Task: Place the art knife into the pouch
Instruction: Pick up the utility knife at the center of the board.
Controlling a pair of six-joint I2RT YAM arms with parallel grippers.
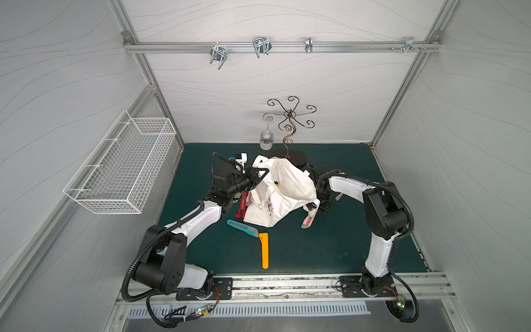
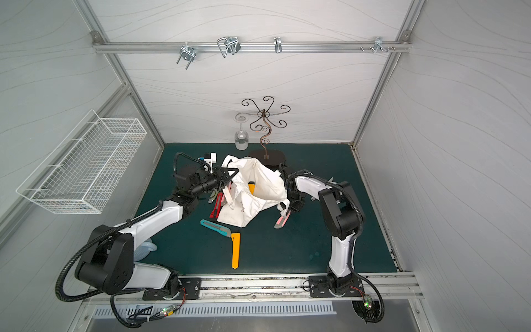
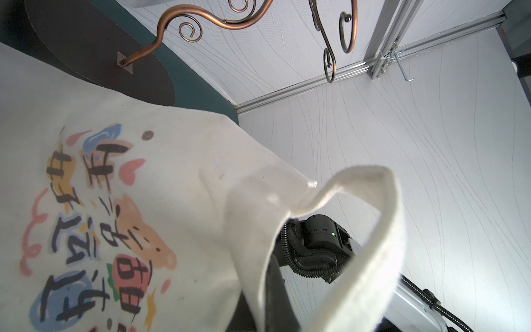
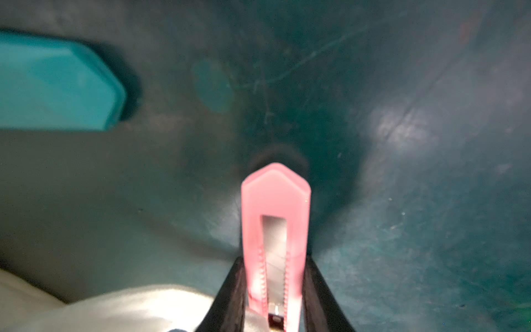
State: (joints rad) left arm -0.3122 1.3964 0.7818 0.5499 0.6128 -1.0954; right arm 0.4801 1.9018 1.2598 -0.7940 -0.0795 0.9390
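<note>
The right gripper [image 4: 274,260] has its two black fingers [image 4: 316,287] pressed against both sides of the pink art knife [image 4: 274,195]. The knife is held about flat over the green mat [image 1: 316,253], just beside the right corner of the pouch [image 1: 287,178]. I cannot tell whether its tip touches the mat. The left gripper [image 1: 260,177] is closed on the pouch's left rim and holds it lifted, and the mouth stands open. A yellow thing [image 1: 276,185] shows inside the pouch. A red knife [image 1: 240,208] lies just beside the pouch's left edge. A teal knife [image 1: 242,228] and a yellow knife [image 1: 264,250] lie in front. The right arm arches over with its wrist pointing down. The left arm reaches in, bent at the elbow, with its wrist raised.
</note>
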